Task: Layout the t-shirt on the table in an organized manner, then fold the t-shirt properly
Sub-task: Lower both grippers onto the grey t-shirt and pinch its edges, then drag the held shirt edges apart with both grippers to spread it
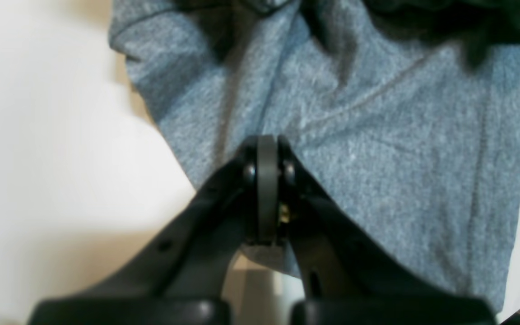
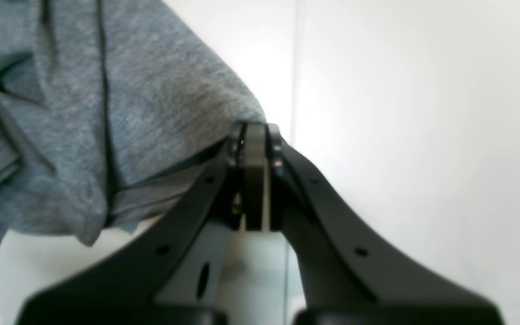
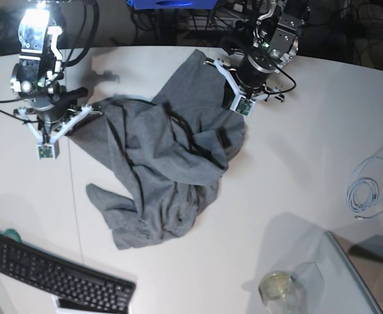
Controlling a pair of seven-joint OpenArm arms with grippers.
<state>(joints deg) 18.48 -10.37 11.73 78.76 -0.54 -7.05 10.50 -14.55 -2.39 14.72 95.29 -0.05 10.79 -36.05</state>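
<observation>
My left claw (image 3: 239, 104) and right claw (image 3: 46, 145) are each clamped shut on an edge of the crumpled heather-grey cotton t-shirt (image 3: 159, 170). I grip opposite sides, toward the far edge of the smooth white surface (image 3: 296, 163), probably to stretch it flat.

Bright overhead light, glare on the table (image 3: 178, 275), soft shadows beside the shirt (image 3: 159, 163), wrist views blurred

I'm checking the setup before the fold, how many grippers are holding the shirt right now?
2. The left gripper pinches the t-shirt at its far edge; the right gripper pinches its other far corner.
</observation>
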